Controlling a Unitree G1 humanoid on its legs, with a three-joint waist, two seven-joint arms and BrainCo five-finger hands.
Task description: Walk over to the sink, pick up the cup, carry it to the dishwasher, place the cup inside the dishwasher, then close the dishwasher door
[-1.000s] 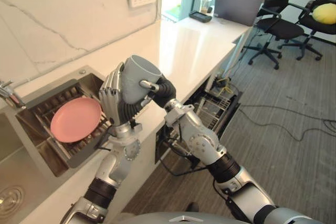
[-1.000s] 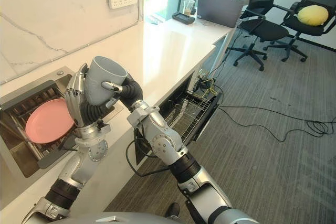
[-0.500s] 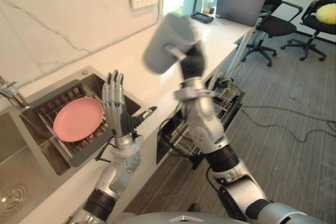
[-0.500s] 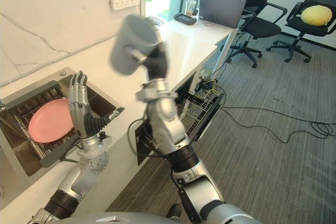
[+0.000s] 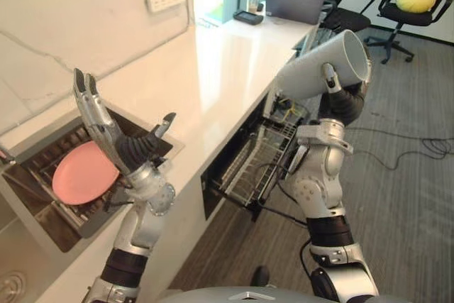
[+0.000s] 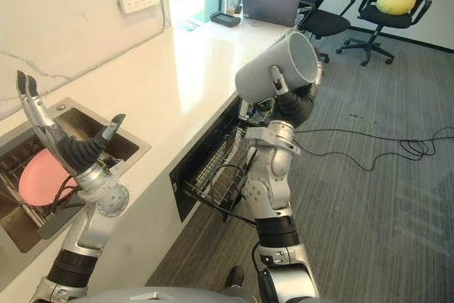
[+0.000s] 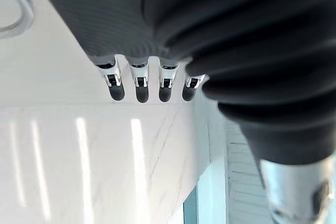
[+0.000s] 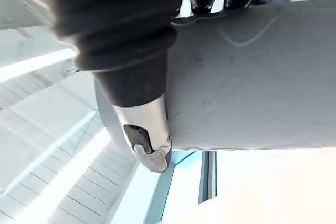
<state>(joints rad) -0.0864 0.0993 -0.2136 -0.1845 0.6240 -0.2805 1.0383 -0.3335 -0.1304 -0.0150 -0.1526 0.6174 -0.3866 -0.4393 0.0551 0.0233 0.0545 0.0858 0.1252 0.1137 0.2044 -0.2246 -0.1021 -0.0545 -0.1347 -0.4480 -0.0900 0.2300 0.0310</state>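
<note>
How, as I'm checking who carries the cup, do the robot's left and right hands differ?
The left hand is open flat and holds nothing; the right hand curls round the tilted grey cup. The left hand is by the steel sink; the right hand is raised by the open dishwasher. Both have dark ribbed covers.

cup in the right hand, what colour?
The cup is plain light grey, no pattern; clearest in the right eye view.

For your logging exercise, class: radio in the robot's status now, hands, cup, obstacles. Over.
Right hand shut on grey cup, held high, tilted. Left hand open, raised by the sink. Dishwasher open, rack out; no obstacle seen before it.
</note>
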